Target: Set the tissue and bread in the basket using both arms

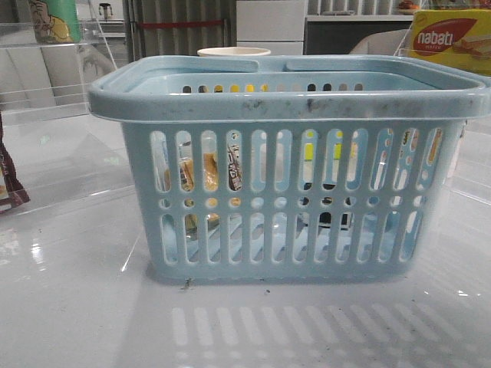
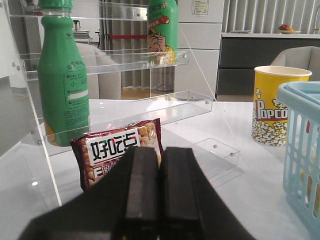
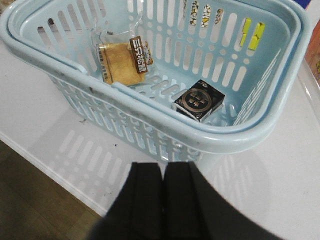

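Two packs lie inside the large light-blue plastic basket with vertical slots, which stands in the middle of the glossy white surface. From the right wrist view, the golden-brown bread in its clear wrapper with a dark label rests on the basket floor against one side wall, and the small blackish tissue pack with a round pale emblem lies flat on the floor, apart from the bread, nearer the opposite corner. In the front view the bread shows through the slots on the left side of the basket and a dark shape shows low through the slots on the right.

Both end effectors are empty with their black fingers pressed together. The right end effector hangs outside the basket, beyond its rim, over the surface edge. The left end effector is well to the left of the basket, facing a dark red snack packet with white characters that leans at the foot of a clear acrylic shelf rack. Two green plastic bottles stand on that rack. A yellow popcorn cup stands behind the basket, near its far side. A yellow-and-red nabati box sits far right.
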`<state>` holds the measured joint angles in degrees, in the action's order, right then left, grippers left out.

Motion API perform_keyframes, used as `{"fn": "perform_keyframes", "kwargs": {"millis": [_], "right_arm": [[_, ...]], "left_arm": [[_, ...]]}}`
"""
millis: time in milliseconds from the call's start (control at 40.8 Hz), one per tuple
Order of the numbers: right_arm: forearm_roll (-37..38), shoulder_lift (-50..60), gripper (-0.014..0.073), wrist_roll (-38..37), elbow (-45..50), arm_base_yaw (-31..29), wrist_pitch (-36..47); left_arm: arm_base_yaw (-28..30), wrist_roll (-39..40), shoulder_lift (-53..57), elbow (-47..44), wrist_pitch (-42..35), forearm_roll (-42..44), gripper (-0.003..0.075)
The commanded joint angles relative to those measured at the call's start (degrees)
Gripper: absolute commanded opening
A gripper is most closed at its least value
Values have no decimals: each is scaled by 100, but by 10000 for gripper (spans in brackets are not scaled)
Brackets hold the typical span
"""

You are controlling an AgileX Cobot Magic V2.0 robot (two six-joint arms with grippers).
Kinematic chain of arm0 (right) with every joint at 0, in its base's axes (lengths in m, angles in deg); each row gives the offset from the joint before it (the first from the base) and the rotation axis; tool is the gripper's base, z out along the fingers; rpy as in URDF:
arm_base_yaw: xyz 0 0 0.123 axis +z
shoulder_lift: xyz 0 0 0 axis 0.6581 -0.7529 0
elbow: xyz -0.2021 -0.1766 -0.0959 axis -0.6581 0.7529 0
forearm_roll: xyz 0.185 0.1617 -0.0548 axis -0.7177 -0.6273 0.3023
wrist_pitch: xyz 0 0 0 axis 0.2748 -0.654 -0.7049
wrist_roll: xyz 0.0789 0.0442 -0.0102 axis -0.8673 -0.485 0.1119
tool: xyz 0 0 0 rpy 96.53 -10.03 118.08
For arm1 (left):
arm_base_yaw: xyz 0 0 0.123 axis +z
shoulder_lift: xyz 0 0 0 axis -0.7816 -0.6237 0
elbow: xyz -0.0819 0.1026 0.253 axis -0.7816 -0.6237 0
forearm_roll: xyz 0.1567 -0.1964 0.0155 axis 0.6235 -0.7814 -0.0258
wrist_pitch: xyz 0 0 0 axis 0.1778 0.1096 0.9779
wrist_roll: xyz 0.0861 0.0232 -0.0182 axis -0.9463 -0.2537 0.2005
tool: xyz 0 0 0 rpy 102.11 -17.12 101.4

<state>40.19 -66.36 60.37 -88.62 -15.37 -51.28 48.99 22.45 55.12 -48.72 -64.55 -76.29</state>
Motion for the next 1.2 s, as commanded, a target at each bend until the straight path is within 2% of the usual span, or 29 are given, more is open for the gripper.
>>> {"fn": "perform_keyframes", "kwargs": {"millis": [0,417,564,663,834,1006,1178], "right_arm": [[47,24,67,52,-164,1,422],[47,134,67,52,-93,1,498],[40,766,67,52,583,-773,1280],[40,1528,67,52,1391,-1513,2047],[40,3000,67,52,2919,-2345,3394],[40,4024,67,52,3832,-2602,3853],[40,4062,67,52,3991,-2692,3804]], "left_arm": [[10,52,97,-40,-521,3,92],[10,52,97,-40,-521,3,92],[10,52,87,-40,-521,3,92],[10,52,87,-40,-521,3,92],[10,52,87,-40,-521,3,92],[10,52,87,-40,-521,3,92],[10,52,87,-40,-521,3,92]]}}
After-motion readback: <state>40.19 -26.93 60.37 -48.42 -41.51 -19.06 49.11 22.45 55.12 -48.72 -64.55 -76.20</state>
